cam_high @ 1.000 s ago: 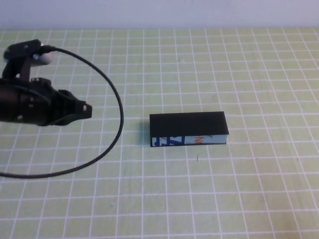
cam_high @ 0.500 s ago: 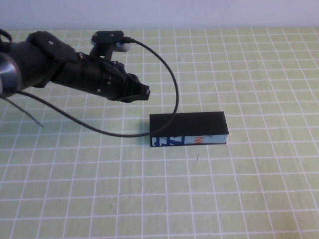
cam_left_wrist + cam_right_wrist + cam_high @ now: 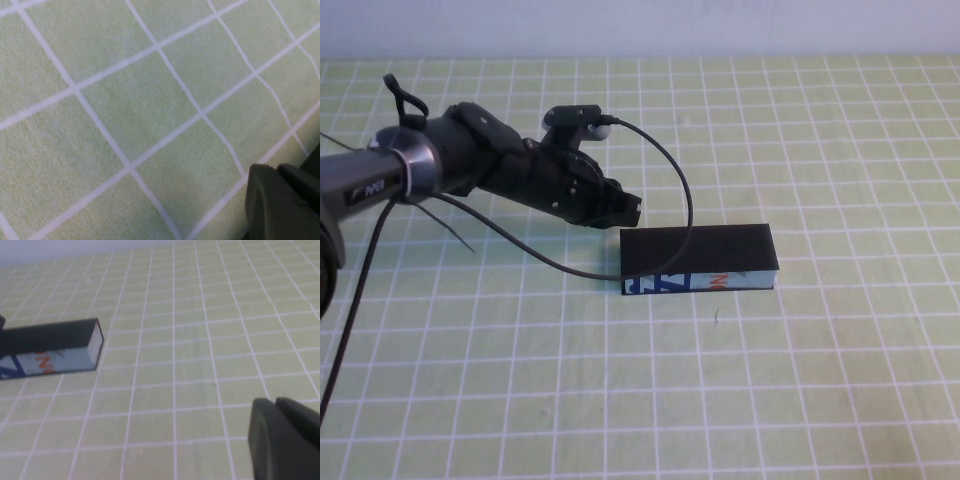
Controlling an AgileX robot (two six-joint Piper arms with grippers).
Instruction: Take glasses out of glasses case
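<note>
The glasses case (image 3: 698,258) lies closed on the green grid mat, its flat black lid up and its white-blue lettered side toward me. It also shows in the right wrist view (image 3: 50,352). The glasses are hidden. My left gripper (image 3: 630,208) is shut and empty, just behind the case's left end, close above the mat; in the left wrist view (image 3: 277,172) its fingers are pressed together. My right gripper (image 3: 274,405) is shut and empty, off to the right of the case, and it is outside the high view.
The left arm's black cable (image 3: 680,190) loops from the wrist down over the case's left end. The green grid mat (image 3: 820,380) covers the whole table.
My left arm has swung from the far left of the table to the right, and its tip now sits just behind the case's left end. The case has not moved.
</note>
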